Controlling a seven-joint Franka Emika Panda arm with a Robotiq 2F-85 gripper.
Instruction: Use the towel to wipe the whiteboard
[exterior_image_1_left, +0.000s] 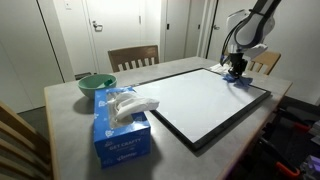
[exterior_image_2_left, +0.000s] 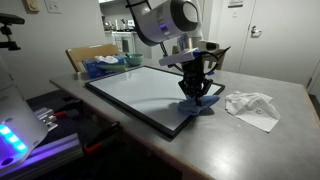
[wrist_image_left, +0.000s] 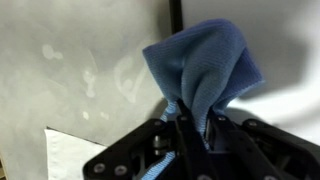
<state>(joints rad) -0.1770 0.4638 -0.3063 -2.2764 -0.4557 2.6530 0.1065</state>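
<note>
The grey table (exterior_image_1_left: 70, 110) carries everything, and most of its top is taken by the whiteboard (exterior_image_1_left: 200, 100), lying flat in its thin black frame, its white face looking plain and unmarked from here. At the far end from me stand a blue tissue box (exterior_image_1_left: 120, 135) and a green bowl (exterior_image_1_left: 95, 84), both off the board and well apart from my work. A crumpled white tissue (exterior_image_2_left: 252, 105) lies on the bare table just beside the board's short edge where I am. The towel (exterior_image_2_left: 200, 103) is at that same edge: a small blue cloth, bunched up into a peak where I hold it, its lower folds spread on the board's edge and, as the wrist view shows, reaching across the black frame (wrist_image_left: 176, 15) toward the table. My gripper (exterior_image_2_left: 193, 85) points down at a tilt, its jaws pinched tight on the gathered top of the cloth with nothing else between them. I judge the grasp done and the cloth down at the board, so the wiping stroke itself is the step in hand, with nearly all of the surface ahead of me. The next move calls for dragging the towel inward across the white face, pressing lightly and evenly so the cloth stays flat under me, and steering clear of the frame and the loose tissue.
</note>
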